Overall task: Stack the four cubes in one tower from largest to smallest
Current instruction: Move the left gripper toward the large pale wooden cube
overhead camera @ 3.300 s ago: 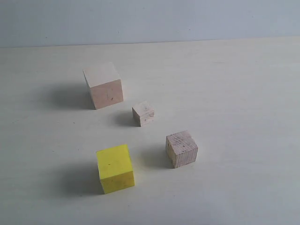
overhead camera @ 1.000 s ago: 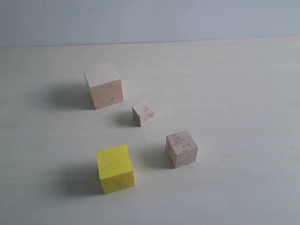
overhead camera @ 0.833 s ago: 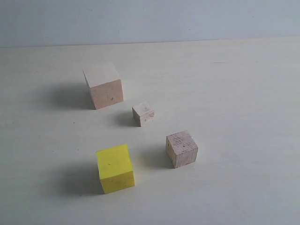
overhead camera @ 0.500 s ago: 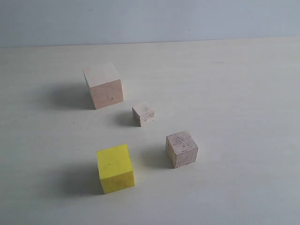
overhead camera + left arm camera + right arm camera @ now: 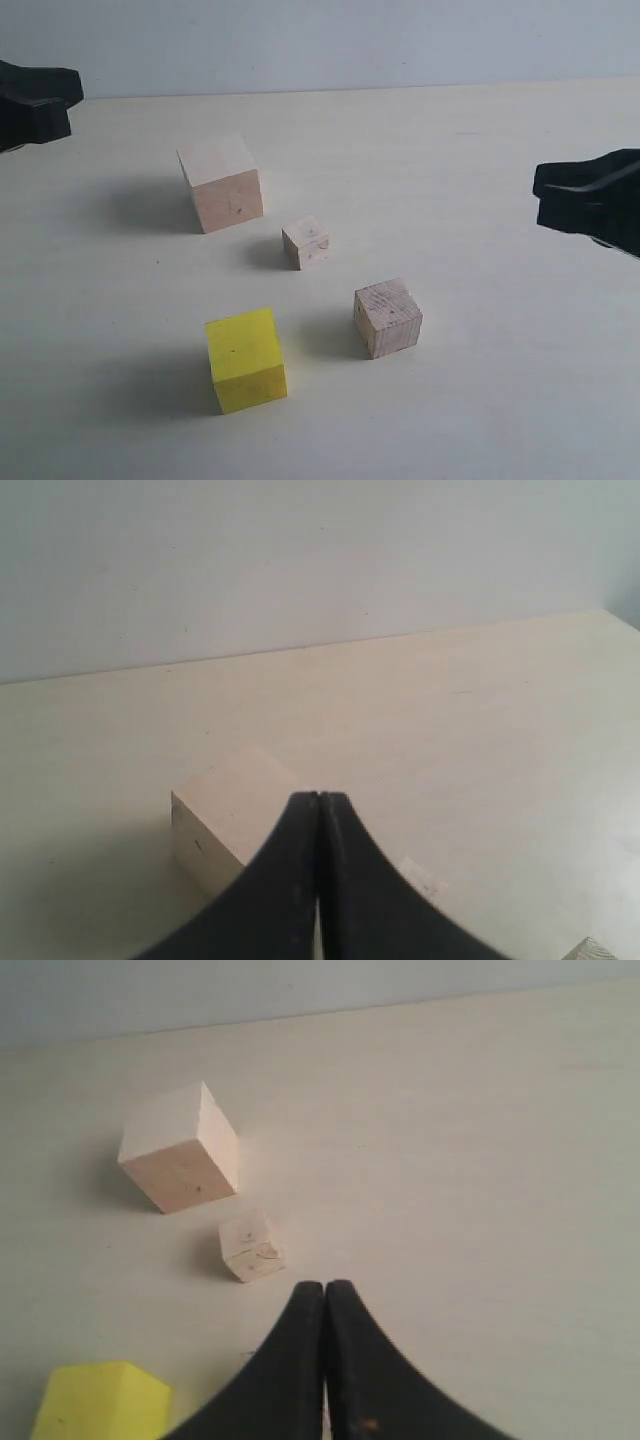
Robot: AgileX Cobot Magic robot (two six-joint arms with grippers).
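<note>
All four cubes stand apart on the pale table (image 5: pixel 480 380). The largest, pale pinkish wood (image 5: pixel 221 183) (image 5: pixel 181 1147) (image 5: pixel 225 815), is at the back left. The smallest pale cube (image 5: pixel 306 242) (image 5: pixel 249 1245) sits near the middle. In front are the bright yellow cube (image 5: pixel 246 359) (image 5: pixel 99 1400) and, to its right, the medium grainy cube (image 5: pixel 387 317). My left gripper (image 5: pixel 62 100) (image 5: pixel 318 798) enters at the far left edge, shut and empty. My right gripper (image 5: pixel 542 192) (image 5: pixel 325 1286) hangs at the right edge, shut and empty. No tower stands.
A plain grey wall (image 5: pixel 320 40) runs behind the table's far edge. Wide bare tabletop lies between the cubes and both grippers.
Both grippers have come into the exterior view, the left at the upper left edge and the right at the right edge. The cubes have not moved.
</note>
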